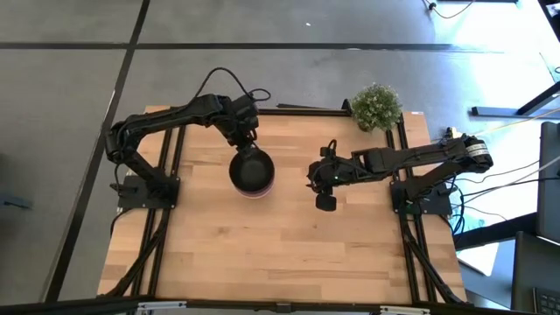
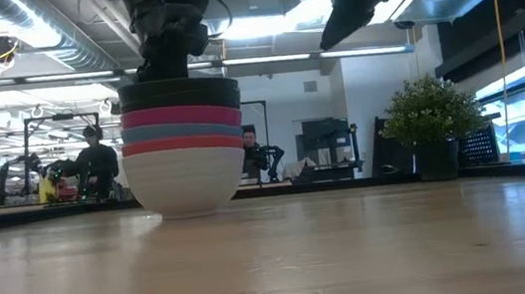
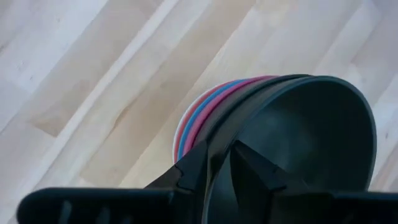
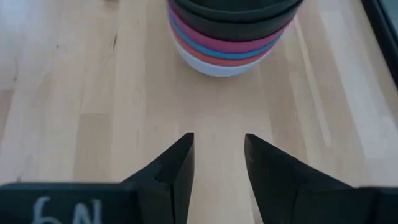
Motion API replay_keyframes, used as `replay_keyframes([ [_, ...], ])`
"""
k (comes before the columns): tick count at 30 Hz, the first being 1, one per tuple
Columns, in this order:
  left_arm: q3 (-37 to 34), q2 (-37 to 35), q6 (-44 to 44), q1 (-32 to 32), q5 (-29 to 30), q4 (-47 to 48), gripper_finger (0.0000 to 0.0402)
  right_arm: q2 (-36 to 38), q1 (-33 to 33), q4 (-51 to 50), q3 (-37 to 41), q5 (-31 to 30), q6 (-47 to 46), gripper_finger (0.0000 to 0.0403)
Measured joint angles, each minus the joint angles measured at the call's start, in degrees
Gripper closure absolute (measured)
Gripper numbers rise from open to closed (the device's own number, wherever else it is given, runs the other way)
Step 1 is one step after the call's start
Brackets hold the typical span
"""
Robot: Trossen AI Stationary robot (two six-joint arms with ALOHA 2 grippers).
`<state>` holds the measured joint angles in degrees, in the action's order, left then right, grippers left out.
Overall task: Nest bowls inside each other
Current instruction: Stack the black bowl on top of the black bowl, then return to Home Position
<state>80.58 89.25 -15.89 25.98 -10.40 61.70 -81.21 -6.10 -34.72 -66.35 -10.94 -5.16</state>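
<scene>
The bowls stand nested in one stack (image 1: 252, 171) (image 2: 183, 147) on the middle of the table: white at the bottom, then red, blue and magenta-pink, with two black ones on top. The white bowl's base rests on the wood. My left gripper (image 1: 248, 140) (image 3: 214, 152) is at the far rim of the top black bowl (image 3: 311, 130), shut on it. My right gripper (image 1: 315, 175) (image 4: 217, 137) hovers open above the table to the right of the stack, pointing at it and touching nothing. My left gripper holds the top black bowl by its rim (image 3: 219, 146) on the far side. One finger (image 3: 252, 168) is inside the bowl and the other finger (image 3: 189, 168) outside. The fingers come from above, pointing down. The bowl sits level in the stack, nested in the bowls below.
A small green potted plant (image 1: 377, 107) (image 2: 431, 126) stands at the table's far right edge. Black frame rails run along the table's left and right sides. Bare wood (image 1: 280, 254) lies between the stack and the near edge. People sit in the room behind.
</scene>
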Motion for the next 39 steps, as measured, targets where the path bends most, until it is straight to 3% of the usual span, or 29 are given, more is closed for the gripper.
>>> replay_keyframes([
  [6, 0.0, 0.0, -0.3, 1.5, -1.7, -1.3, 0.0336, 0.0, 0.0, -1.8, 0.0, 0.0, -0.6, 0.0261],
  [11, 0.0, 0.0, -1.0, 1.2, -7.6, -2.5, 0.0336, 0.0, 0.0, -2.9, 0.2, 0.0, -0.6, 0.0261],
  [22, -0.1, -2.5, -1.5, 1.6, -7.3, -4.6, 0.0337, 0.0, 0.0, -3.2, 0.2, 0.0, -0.5, 0.0261],
  [30, -0.1, -10.0, -0.4, 2.8, -6.6, -4.3, 0.0337, 0.3, 0.0, -4.8, 0.3, -0.1, -0.5, 0.0261],
  [33, 0.0, -14.4, -0.1, 2.6, -4.5, -4.0, 0.0337, 2.0, 0.1, -5.2, 0.3, -2.4, -1.2, 0.0261],
  [39, -0.1, -24.8, -1.0, 0.2, 5.8, -4.2, 0.0337, 9.2, 0.1, -5.8, 0.3, -5.1, -2.2, 0.0261],
])
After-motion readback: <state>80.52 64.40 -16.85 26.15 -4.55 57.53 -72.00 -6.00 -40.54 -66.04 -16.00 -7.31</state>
